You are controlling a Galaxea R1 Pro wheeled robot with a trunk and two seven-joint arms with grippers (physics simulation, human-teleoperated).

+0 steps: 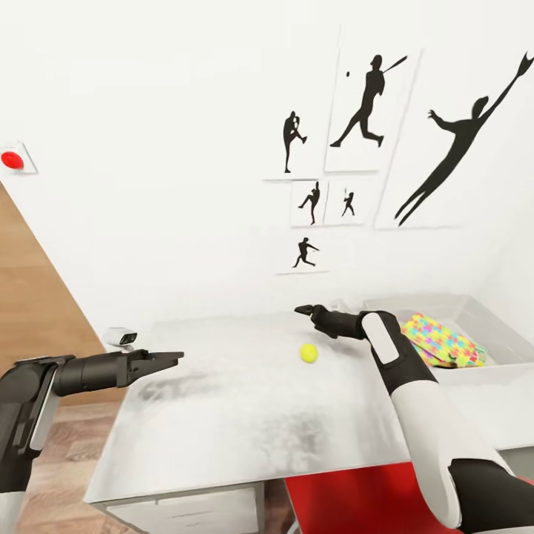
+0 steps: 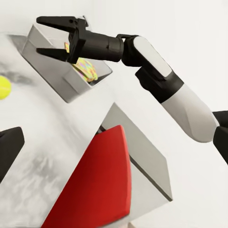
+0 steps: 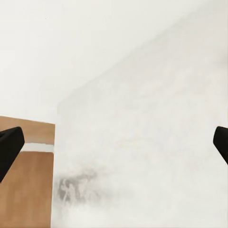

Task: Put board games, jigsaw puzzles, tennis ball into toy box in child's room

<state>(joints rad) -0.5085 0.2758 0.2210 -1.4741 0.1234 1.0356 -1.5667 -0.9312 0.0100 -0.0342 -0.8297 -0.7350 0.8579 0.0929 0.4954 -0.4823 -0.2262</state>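
Red chair seat (image 1: 348,497) tucked under front edge, small white camera-like gadget (image 1: 121,337) on the left arm's wrist — red wall button (image 1: 11,159) upper left.

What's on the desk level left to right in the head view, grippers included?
Left gripper → tennis ball → right gripper, just above and behind the ball, so nearly level with it → jigsaw puzzles lying inside the toy box.

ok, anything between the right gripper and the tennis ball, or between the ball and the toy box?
Nothing visible but the right arm. The tennis ball sits alone on the light grey table, with the open right gripper hovering just behind it. The way from ball to toy box is blocked only by the right arm's own forearm.
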